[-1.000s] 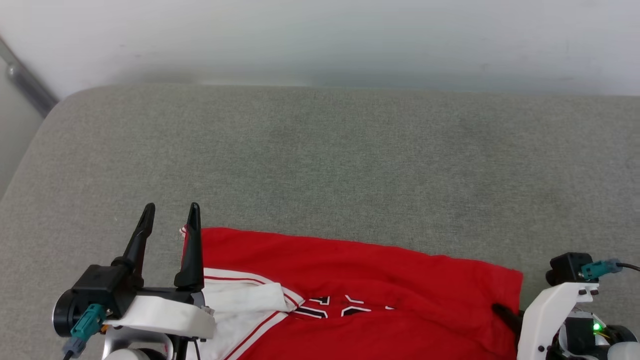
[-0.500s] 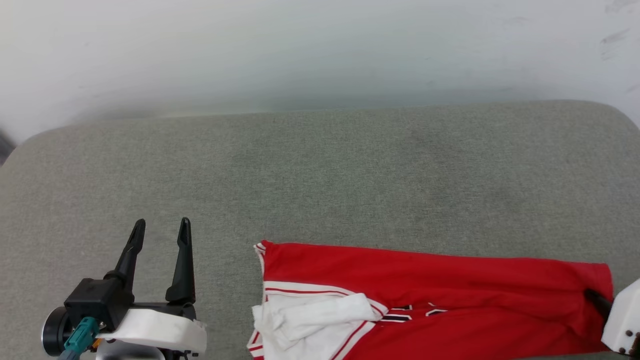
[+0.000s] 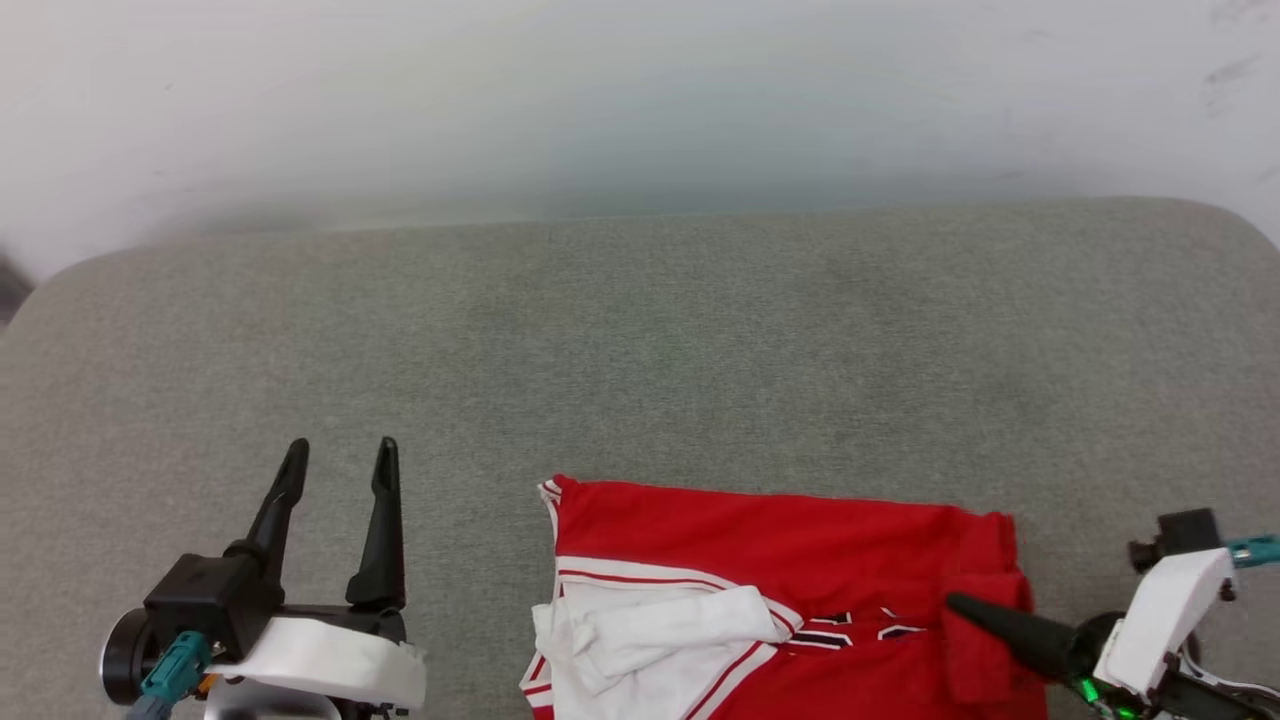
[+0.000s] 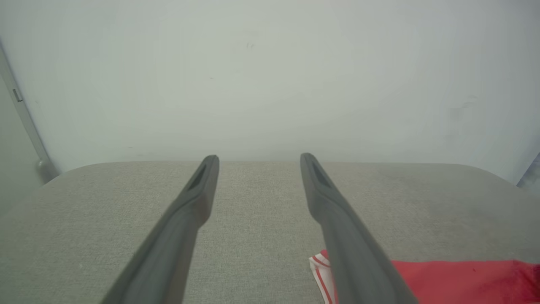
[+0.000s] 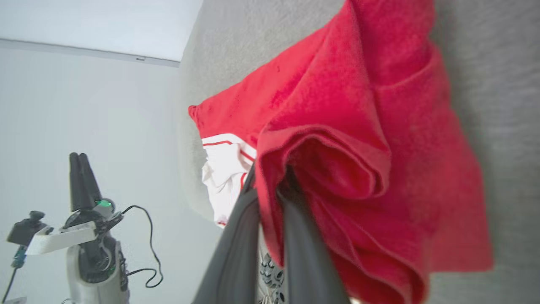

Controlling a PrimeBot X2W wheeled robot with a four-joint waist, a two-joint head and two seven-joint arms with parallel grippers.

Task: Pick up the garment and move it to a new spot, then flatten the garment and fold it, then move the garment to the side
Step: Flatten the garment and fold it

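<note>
Red cloth lies on the grey cushion (image 3: 640, 330). It is the garment (image 3: 760, 540), a red jersey with a white sleeve (image 3: 650, 625) and red-and-white stripes. It sits at the near edge of the cushion, toward the cushion's right end. Bits of black letters (image 3: 850, 625) with white edges peek out in the middle.

The right gripper (image 3: 958, 603) is over the near right part of the cushion. Its two dark fingers are pressed tight together on the red edge of the jersey. In the head view that edge is flipped over into a small fold.

The right wrist view shows more. There the red cloth (image 5: 363, 126) bunches in thick folds around the squeezed fingers (image 5: 240, 236), and the white sleeve (image 5: 223, 169) hangs at the cushion's edge. That view shows the other arm from the side too, with a green light (image 5: 102, 203) and a black cable (image 5: 143, 236).

The left gripper (image 3: 342, 445) is over the near left part of the cushion. Its fingers stand wide apart and nothing is between them. The left wrist view looks along those fingers (image 4: 198, 198) across the cushion to a white wall (image 4: 270, 76). A striped corner of the jersey (image 4: 447, 278) shows low on the cushion there.
</note>
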